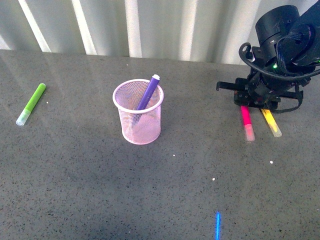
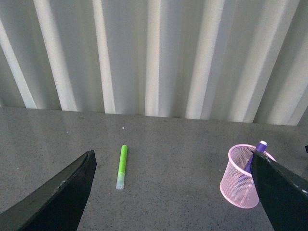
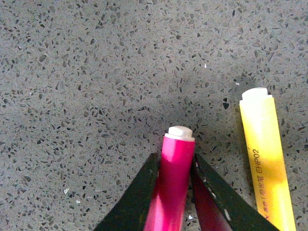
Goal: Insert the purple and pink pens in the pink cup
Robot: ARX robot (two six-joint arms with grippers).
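The pink cup [image 1: 138, 118] stands upright mid-table, and the purple pen [image 1: 148, 93] leans inside it, tip poking over the rim. Far right, my right gripper [image 1: 248, 101] is down at the table, shut on the pink pen [image 1: 246, 120], which lies flat with its whitish cap toward the camera. In the right wrist view both fingers press the pink pen's [image 3: 174, 183] barrel. My left gripper [image 2: 173, 192] hangs open above the table; the pink cup [image 2: 239, 179] with the purple pen [image 2: 256, 153] shows beside its one finger.
A yellow marker [image 1: 270, 122] lies right beside the pink pen, almost parallel to it, also seen as yellow marker [image 3: 265, 154]. A lime-green marker [image 1: 32, 103] lies far left, also visible as green marker [image 2: 121, 166]. A corrugated white wall backs the grey table.
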